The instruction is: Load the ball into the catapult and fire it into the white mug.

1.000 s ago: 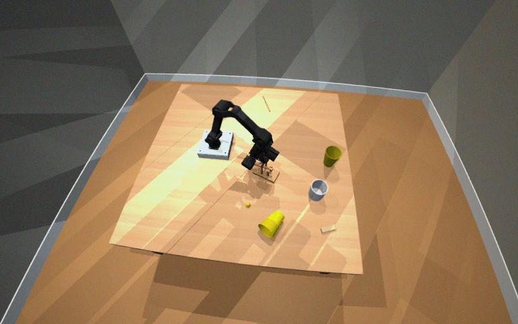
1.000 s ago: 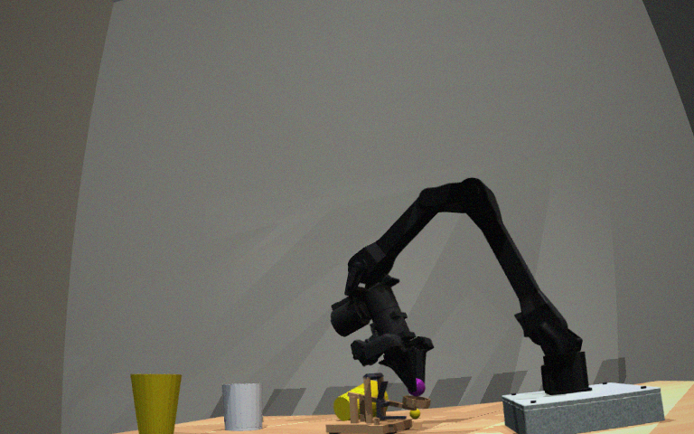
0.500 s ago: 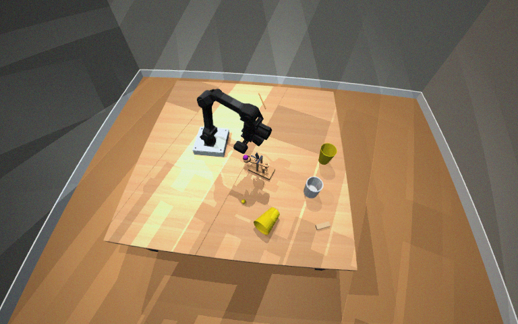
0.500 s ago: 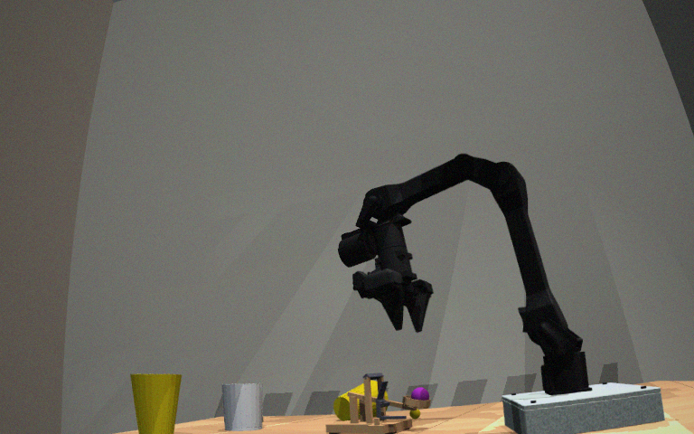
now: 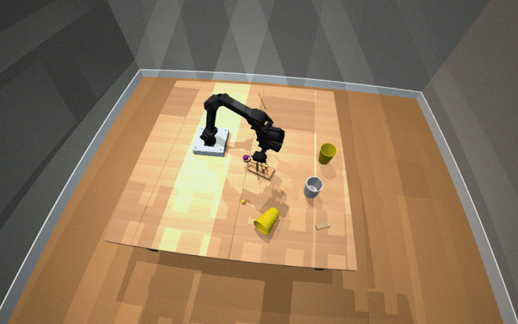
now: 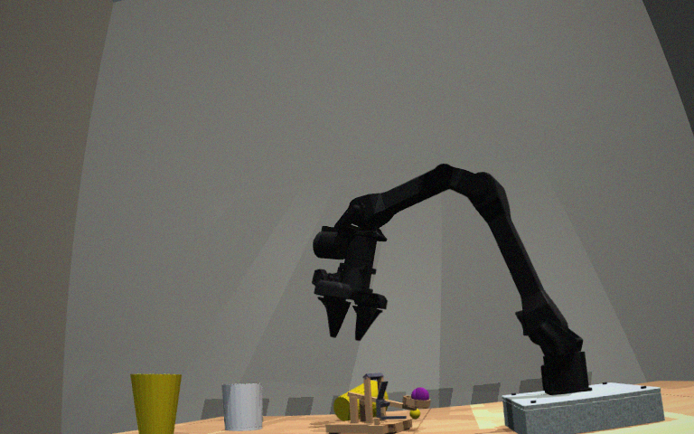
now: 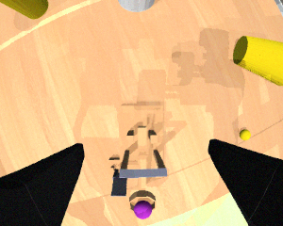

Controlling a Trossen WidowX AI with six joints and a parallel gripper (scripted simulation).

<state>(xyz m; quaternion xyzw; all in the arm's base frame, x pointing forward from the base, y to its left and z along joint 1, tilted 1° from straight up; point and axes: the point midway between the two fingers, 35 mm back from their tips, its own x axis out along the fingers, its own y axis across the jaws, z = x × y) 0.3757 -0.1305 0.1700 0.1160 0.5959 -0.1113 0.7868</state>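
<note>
The purple ball (image 5: 245, 157) (image 6: 420, 393) (image 7: 142, 210) sits in the round cup at the end of the catapult's throwing arm. The small wooden catapult (image 5: 262, 174) (image 6: 368, 428) (image 7: 142, 172) stands upright on its base. Its blue-grey crossbar and a dark lever beside it show in the wrist view. The white mug (image 5: 311, 191) (image 6: 242, 407) (image 7: 137, 4) looks grey and stands upright beyond the catapult's end away from the ball, roughly in line with its long axis in the wrist view. My gripper (image 6: 346, 338) (image 7: 148, 149) is open and empty, pointing down well above the catapult.
A yellow cup (image 5: 267, 219) (image 7: 269, 61) lies on its side. Another yellow cup (image 5: 326, 154) (image 6: 155, 403) stands near the mug. A small yellow ball (image 5: 243, 200) (image 6: 415, 413) (image 7: 245, 135), a pale block (image 5: 322, 225) and a thin stick (image 5: 262, 100) lie on the table.
</note>
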